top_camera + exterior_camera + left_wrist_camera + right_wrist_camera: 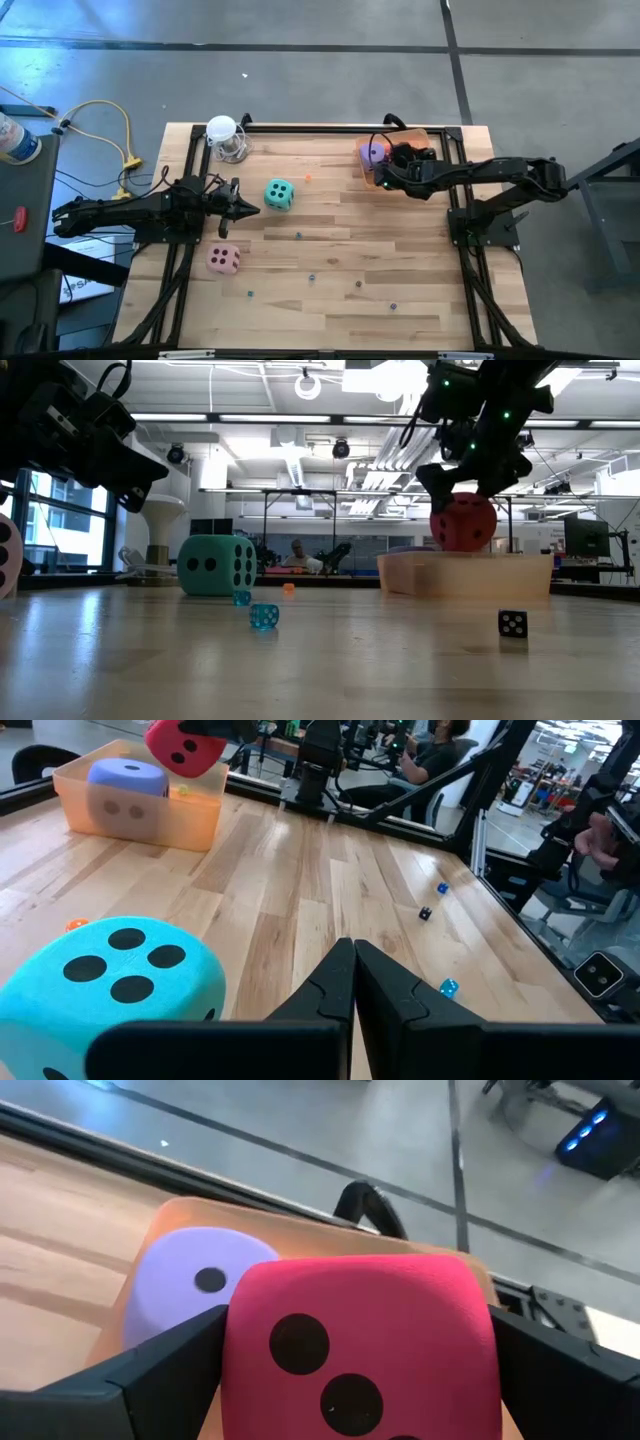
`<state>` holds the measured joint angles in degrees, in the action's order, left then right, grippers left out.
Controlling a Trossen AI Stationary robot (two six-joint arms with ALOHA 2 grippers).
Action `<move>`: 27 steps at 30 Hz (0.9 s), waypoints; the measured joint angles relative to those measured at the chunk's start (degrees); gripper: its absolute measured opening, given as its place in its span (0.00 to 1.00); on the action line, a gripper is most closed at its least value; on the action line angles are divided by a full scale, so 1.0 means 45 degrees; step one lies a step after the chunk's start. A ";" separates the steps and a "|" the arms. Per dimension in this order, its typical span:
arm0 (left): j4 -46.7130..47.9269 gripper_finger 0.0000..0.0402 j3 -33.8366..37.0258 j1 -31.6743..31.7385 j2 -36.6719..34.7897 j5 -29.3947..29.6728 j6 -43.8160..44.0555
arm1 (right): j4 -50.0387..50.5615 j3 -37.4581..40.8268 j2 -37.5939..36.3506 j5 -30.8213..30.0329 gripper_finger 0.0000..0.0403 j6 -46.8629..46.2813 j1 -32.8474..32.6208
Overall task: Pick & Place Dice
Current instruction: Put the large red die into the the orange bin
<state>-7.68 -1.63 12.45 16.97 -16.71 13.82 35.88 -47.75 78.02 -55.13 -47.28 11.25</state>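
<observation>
A red die (463, 522) hangs just over an orange see-through bin (425, 137) at the table's far right, with my right gripper (383, 178) spread wide to hold it. A purple die (185, 1285) lies inside the bin. A teal die (279, 195) rests on the wood near the table's middle. My left gripper (245, 207) stands shut just left of the teal die, apart from it. A pink die (223, 260) sits on the table nearer the front, left of centre. My right gripper pinches the red die by two opposite side faces (242, 1355), one finger (165, 1370) on each. The fingers slant down from the table's right side. The die is lifted clear, level with the bin's rim (465, 558) or just above it, a pipped face toward the wrist camera.
Small coloured beads and tiny dice lie scattered over the near half of the table, such as a blue one (263, 616) and a black one (512, 623). A small object with a white top (225, 137) stands at the far left. Black frame rails (185, 270) run along both sides.
</observation>
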 joint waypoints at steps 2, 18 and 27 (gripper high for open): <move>0.0000 0.01 0.0000 0.0000 0.0004 0.0000 0.0000 | -0.0020 0.0000 0.0000 0.0218 0.99 -0.0112 0.0000; 0.0000 0.01 0.0004 0.0000 0.0003 0.0000 -0.0010 | -0.0580 0.0000 0.0013 0.2582 0.99 -0.0472 0.0005; 0.0000 0.01 0.0004 0.0000 0.0004 -0.0005 -0.0015 | -0.0724 0.0000 0.0019 0.2968 0.99 0.0078 0.0087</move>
<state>-7.68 -1.61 12.45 16.99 -16.73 13.76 32.62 -47.75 78.11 -41.77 -46.93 11.64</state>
